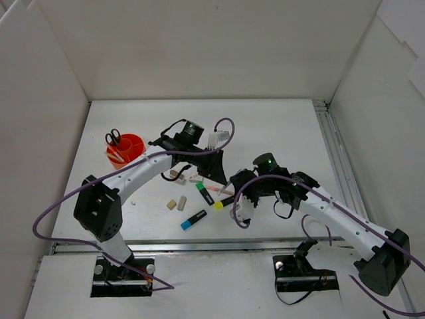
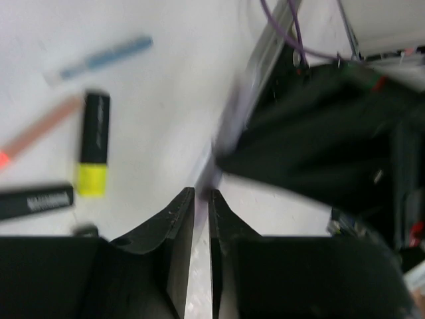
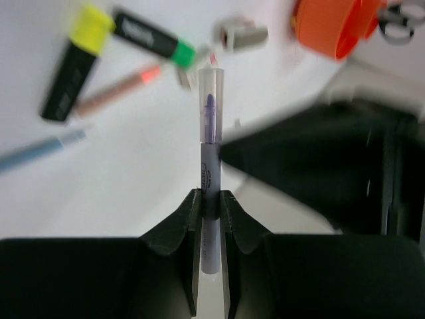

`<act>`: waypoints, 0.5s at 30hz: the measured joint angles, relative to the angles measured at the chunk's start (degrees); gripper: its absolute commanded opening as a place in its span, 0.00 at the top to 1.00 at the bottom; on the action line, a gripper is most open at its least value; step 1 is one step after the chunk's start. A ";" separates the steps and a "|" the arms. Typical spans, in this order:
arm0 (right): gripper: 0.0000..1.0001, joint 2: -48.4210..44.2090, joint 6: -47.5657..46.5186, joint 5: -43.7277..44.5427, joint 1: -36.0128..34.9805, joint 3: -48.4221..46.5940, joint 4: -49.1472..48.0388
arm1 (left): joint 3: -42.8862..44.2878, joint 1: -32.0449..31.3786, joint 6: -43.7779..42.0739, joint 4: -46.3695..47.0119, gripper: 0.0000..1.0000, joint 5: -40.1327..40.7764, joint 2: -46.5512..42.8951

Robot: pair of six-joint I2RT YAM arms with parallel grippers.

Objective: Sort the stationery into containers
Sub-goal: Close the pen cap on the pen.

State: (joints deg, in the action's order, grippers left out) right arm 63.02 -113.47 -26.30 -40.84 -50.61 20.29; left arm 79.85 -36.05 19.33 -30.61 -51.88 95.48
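Right gripper (image 3: 210, 196) fills the near edge of its own view, clamped on a pale purple pen (image 3: 210, 133) that points away from the wrist, clear cap foremost. I read this as the carry step: the pen is off the table (image 1: 279, 133) near the middle, and the holder (image 1: 118, 161) stands well apart at the far left, with scissors (image 1: 113, 137) already in it. Left gripper (image 2: 201, 194) hangs between the two, its jaws drawn almost together with only a slit; blur hides whether anything sits in it. Highlighters (image 2: 93, 146) lie loose below. Next, I judge, the pen must go left and far past the left arm, tip upright over a free compartment, then be released.
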 measured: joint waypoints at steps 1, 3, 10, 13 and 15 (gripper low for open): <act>1.00 -0.02 -0.04 -0.74 -0.02 0.04 0.76 | 0.92 0.00 0.26 0.55 1.00 0.20 0.85; 1.00 0.42 -0.24 -6.01 -1.79 1.05 3.54 | 4.09 0.35 0.72 6.27 1.00 1.64 3.19; 1.00 1.77 -0.59 -14.78 -4.98 2.36 8.52 | 10.21 1.73 1.40 17.18 1.00 2.91 5.44; 1.00 1.79 -0.07 -15.85 -4.92 2.36 8.57 | 10.21 1.70 1.14 17.64 1.00 3.78 5.40; 1.00 1.79 2.40 -17.40 -4.37 2.29 8.35 | 9.49 1.66 0.37 17.70 0.70 5.09 4.70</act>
State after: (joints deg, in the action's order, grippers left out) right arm 64.82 -111.07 -43.70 -45.21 -48.31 28.64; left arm 89.34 -34.39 19.70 -12.91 -46.78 100.18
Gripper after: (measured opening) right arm 0.103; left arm 0.081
